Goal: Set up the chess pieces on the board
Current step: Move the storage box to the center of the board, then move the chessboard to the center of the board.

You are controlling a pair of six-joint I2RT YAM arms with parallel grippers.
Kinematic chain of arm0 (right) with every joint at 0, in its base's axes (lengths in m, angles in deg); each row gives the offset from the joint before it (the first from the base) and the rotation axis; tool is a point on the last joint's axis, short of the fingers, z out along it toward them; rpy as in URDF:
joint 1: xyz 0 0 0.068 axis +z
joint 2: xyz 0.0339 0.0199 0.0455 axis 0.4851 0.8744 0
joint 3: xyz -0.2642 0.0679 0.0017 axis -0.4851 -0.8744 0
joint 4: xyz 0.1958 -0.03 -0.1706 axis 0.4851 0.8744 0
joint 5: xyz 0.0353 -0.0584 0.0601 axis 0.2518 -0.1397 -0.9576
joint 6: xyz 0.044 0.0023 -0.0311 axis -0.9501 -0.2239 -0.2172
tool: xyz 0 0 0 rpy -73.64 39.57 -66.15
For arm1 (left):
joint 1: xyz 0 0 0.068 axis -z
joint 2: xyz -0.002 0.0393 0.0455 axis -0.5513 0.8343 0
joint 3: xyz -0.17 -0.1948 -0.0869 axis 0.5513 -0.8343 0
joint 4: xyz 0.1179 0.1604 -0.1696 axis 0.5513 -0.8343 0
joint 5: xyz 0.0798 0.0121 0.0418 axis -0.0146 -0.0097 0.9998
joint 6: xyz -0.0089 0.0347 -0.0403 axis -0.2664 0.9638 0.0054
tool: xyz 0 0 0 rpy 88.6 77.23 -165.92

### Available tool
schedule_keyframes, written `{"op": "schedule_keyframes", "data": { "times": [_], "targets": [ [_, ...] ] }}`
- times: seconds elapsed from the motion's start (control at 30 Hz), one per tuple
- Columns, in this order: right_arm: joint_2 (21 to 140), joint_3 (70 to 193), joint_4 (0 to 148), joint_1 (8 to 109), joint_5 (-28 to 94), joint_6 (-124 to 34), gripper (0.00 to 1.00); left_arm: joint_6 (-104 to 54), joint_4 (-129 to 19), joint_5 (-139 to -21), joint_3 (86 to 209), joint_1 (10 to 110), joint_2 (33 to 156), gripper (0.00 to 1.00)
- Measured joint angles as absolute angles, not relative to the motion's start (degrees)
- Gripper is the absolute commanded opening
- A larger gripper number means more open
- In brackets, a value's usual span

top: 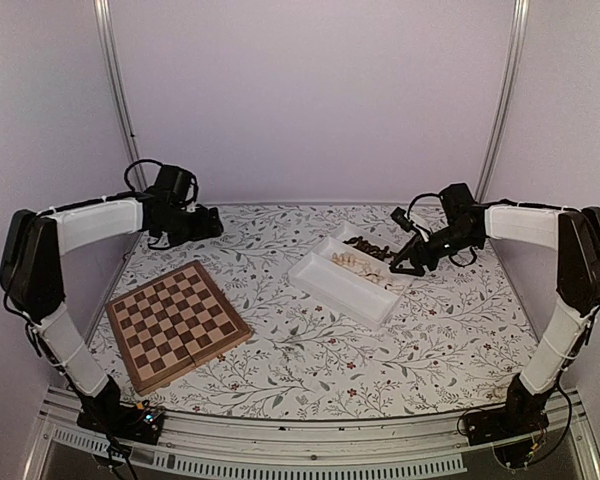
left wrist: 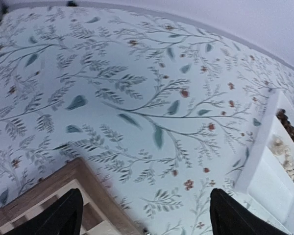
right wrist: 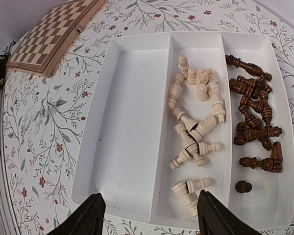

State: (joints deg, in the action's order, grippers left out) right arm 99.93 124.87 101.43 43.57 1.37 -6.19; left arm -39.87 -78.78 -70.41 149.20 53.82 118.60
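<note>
the overhead view sets the board (top: 177, 324) flat on the leaf-printed tabletop (top: 310, 370), well to the left of the white plastic tray (top: 330, 285), its brown wooden border framing tan and dark squares. from there the tray's contents are only specks. the right wrist view resolves them: pale cream chess pieces (right wrist: 196, 122) tumbled in the tray's middle compartment and dark brown chess pieces (right wrist: 255, 117) in its right one, all turned wood, most lying on their sides. the right tool (right wrist: 149, 218) hangs over the tray's rim, fingers parted, gripping nothing. the left wrist view shows the left tool (left wrist: 147, 215) spread wide and holding nothing, above the tabletop between the board's corner and the tray's smooth wall.
</note>
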Motion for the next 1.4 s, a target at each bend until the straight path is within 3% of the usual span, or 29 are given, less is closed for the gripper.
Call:
{"op": "schedule_keyframes", "data": {
  "times": [0.2, 0.47, 0.67, 0.83, 1.13, 1.4],
  "targets": [
    [99.25, 124.87, 102.54, 43.57, -0.38, -5.21, 0.71, -46.62, -82.85, -63.37, 133.99, 44.55, 110.69, 0.99],
    [98.07, 124.87, 103.33, 43.57, -1.63, -4.07, 0.73, -54.16, -89.86, -59.92, 122.43, 35.83, 97.38, 0.99],
    [97.53, 124.87, 104.07, 43.57, -2.41, -3.29, 0.74, -57.57, -90.39, -61.55, 114.80, 22.96, 88.22, 0.99],
    [97.50, 124.87, 104.84, 43.57, -2.85, -2.63, 0.75, -58.38, -90.26, -65.23, 108.77, 17.43, 87.70, 0.99],
    [97.50, 124.87, 105.38, 43.57, -3.27, -2.19, 0.76, -56.90, -82.52, -75.91, 106.78, 17.21, 91.91, 0.97],
    [97.92, 124.90, 106.24, 43.57, -3.59, -2.04, 0.79, -59.45, -73.04, -77.79, 103.68, 30.37, 91.19, 0.94]
  ]
}}
